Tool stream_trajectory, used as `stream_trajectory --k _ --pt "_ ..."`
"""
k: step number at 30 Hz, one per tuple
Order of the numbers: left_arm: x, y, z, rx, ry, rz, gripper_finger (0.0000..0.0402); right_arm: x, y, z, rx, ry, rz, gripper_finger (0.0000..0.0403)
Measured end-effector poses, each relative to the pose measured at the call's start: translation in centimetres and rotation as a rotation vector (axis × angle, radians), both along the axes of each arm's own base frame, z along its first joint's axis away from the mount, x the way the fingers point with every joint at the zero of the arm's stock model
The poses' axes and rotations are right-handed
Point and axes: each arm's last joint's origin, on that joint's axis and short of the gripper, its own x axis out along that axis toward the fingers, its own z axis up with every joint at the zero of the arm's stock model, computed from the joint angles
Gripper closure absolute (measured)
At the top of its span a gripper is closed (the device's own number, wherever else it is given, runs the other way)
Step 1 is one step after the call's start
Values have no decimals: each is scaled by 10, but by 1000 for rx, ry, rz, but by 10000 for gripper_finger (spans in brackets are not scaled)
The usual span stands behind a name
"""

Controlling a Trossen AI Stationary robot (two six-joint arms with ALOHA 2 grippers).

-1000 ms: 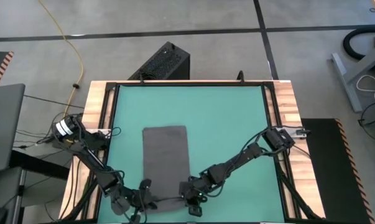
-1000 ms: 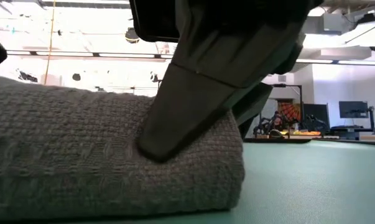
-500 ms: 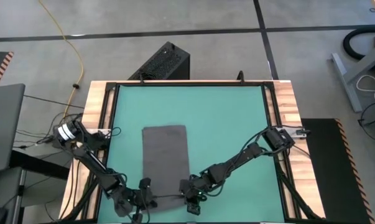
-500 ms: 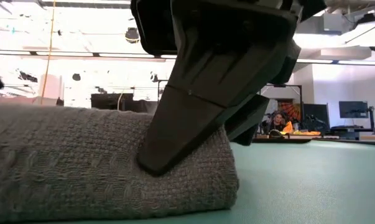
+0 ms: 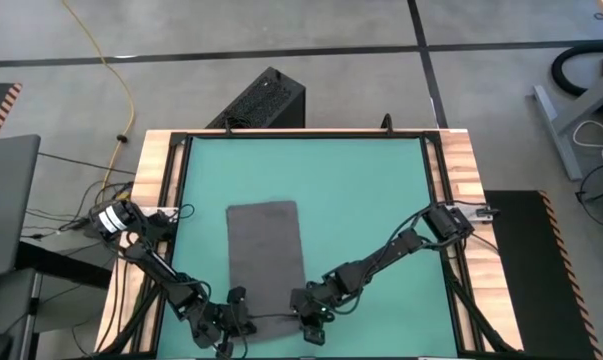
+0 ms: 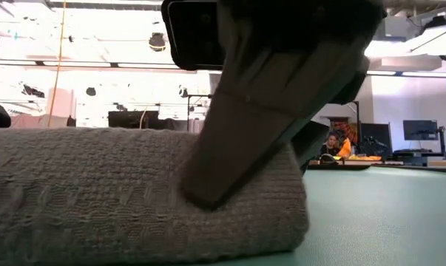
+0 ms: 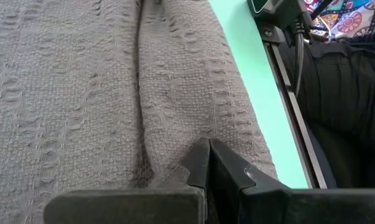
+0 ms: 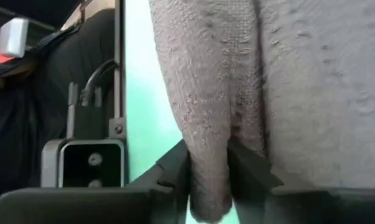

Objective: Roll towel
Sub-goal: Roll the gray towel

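The dark grey towel (image 5: 264,250) lies flat and lengthwise on the green mat (image 5: 371,190). Its near end is turned over into a low roll (image 6: 134,192) along the table's near edge. My left gripper (image 5: 231,318) is shut at the roll's left end, where its joined fingertips (image 7: 207,163) lie on the cloth. My right gripper (image 5: 306,324) is at the roll's right end and has the roll between its fingers (image 8: 208,177). One of those fingers (image 6: 230,148) fills the low view. The towel's tag does not show. My left gripper lays its shut fingertips on top of the roll near its left end (image 7: 196,134), slanting down from the table's far left. Whether any cloth is caught between them I cannot tell. My right gripper has the roll's right end (image 8: 206,137) between its two fingers, one on the near side and one on the far side. It slants down from the far right, with the fingers lying along the roll. The roll rests on the mat, several layers thick.
The black frame rail (image 7: 293,106) and a mounted camera box (image 8: 91,162) run close along the near edge beside both grippers. Bare mat lies to the towel's left, right and far side. A black box (image 5: 261,100) stands beyond the far edge. A person (image 6: 332,144) sits far off in the room.
My left gripper has sunk toward the roll's left end. That end of the roll, raised a second ago, has come down level. At the right end the roll has spread a little toward the table's right edge, and my right gripper's finger has shifted that way with it.
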Motion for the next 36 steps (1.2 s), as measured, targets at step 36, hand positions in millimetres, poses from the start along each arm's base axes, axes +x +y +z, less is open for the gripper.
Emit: stream_trajectory --k 36 --pt "4 40 -14 -276 -49 0 401 -51 73 -8 -1097 -521 336 188"
